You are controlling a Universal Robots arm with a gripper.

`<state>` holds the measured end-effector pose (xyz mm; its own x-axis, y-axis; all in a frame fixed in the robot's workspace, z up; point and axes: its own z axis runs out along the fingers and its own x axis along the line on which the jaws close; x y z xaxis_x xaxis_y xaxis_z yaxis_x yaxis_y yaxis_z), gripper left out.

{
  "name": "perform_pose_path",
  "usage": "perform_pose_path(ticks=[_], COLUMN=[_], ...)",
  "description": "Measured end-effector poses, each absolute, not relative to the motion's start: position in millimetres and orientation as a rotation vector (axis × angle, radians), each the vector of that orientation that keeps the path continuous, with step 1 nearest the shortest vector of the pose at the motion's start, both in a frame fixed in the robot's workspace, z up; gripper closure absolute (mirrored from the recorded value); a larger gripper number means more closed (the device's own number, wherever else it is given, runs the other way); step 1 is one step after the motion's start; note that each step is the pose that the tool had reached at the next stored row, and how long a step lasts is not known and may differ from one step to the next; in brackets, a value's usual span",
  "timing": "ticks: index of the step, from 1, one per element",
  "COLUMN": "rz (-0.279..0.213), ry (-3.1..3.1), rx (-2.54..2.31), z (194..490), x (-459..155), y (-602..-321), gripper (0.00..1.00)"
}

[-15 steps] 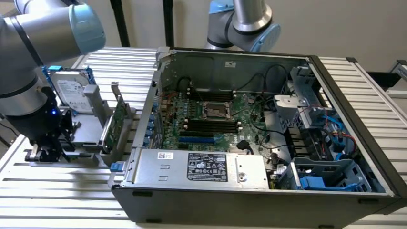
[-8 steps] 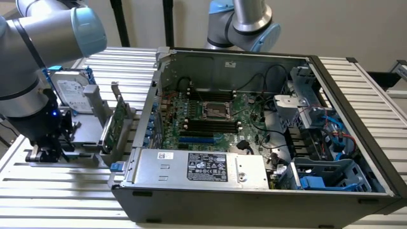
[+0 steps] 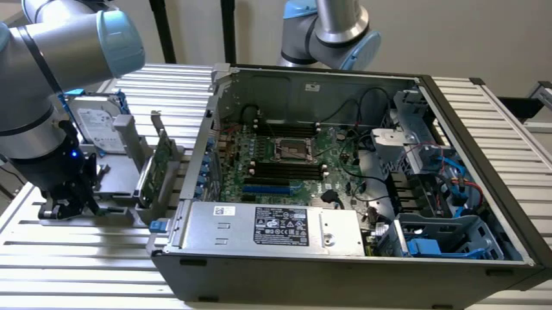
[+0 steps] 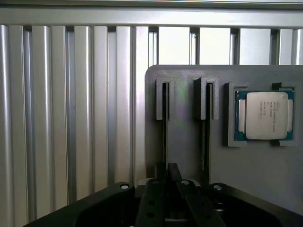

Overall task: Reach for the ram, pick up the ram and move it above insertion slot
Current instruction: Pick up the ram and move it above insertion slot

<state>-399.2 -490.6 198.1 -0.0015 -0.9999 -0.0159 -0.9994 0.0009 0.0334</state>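
The ram [image 4: 164,118] stands on edge in a slot of a grey holder [image 4: 184,142], seen as a thin dark strip. A second stick like it [image 4: 207,123] stands in the neighbouring slot. My gripper [image 4: 167,171] is down over the first ram, its two dark fingers pressed close on either side of the stick's near end. In the exterior view the gripper [image 3: 64,205] hangs low over the holder, at that view's left, outside the computer case. The insertion slot [image 3: 283,170] is one of several parallel black strips on the motherboard inside the open case.
A processor chip [image 4: 264,115] lies in a pocket of the holder beside the sticks. A hard drive [image 3: 95,126] stands behind the gripper, and a bigger green card with a bracket [image 3: 155,169] stands between the gripper and the case wall [image 3: 203,152]. A second arm [image 3: 332,32] stands behind the case.
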Motion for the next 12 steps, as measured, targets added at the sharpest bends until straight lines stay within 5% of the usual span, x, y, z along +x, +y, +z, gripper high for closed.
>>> perform_pose_path(ticks=[12], rz=[-0.055], ry=[-2.283], rx=[2.141], z=[197.9], x=[-399.0], y=[-490.5], gripper=[0.87])
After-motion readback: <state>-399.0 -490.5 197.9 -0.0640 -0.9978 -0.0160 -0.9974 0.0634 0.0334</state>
